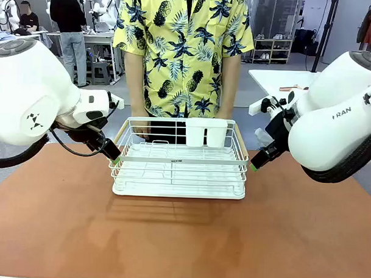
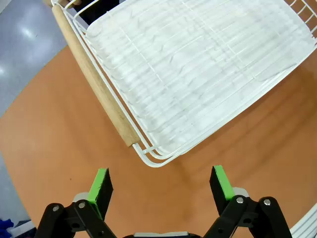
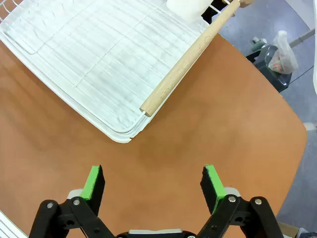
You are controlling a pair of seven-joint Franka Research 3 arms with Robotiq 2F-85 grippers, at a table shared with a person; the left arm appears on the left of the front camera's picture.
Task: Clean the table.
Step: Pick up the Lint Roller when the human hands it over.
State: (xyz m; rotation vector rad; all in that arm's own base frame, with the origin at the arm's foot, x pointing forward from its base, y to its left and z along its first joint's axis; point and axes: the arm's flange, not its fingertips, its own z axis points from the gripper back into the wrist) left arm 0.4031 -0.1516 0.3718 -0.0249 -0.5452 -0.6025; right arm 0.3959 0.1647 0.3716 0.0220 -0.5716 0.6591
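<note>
The left gripper (image 2: 161,184) and right gripper (image 3: 153,182) hover with jaws spread wide and empty, either side of the white dish rack (image 1: 178,169) sitting on the brown table (image 1: 182,242).

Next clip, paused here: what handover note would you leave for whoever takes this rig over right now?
Left gripper: jaws open, empty, over the table just off the near left corner of the wire rack, short of its left wooden handle.
Right gripper: jaws open, empty, just off the rack's near right corner, short of the right wooden handle.
The rack sits mid-table with a white holder at its far side. A person stands behind it.
Done: nothing grasped yet.
Left: probably grip both handles and lift the rack off the table.
</note>
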